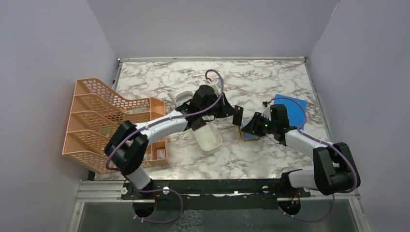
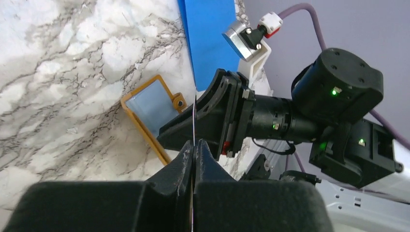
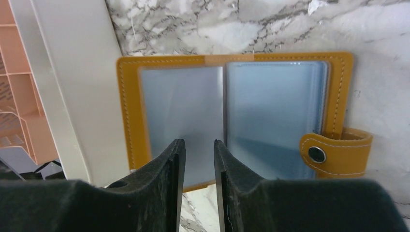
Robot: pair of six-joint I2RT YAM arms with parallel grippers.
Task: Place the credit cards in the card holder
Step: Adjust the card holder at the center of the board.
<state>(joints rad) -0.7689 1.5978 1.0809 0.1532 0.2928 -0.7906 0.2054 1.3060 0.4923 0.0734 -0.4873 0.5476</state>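
Note:
The card holder [image 1: 250,137] lies open on the marble table, orange-tan with grey clear pockets and a snap tab. It also shows in the left wrist view [image 2: 150,108] and the right wrist view [image 3: 275,111]. My left gripper [image 1: 238,115] [image 2: 194,144] is shut on a thin credit card [image 2: 193,116], seen edge-on, held upright just left of the holder and above it. My right gripper [image 1: 252,126] [image 3: 198,143] is open by a narrow gap, empty, right over the holder's near edge. No other cards are clearly visible.
A long white tray [image 1: 208,137] [image 3: 72,96] lies just left of the holder, under my left arm. A peach mesh file rack [image 1: 104,121] stands at the far left. A bright blue sheet [image 1: 295,108] [image 2: 208,38] lies behind my right gripper.

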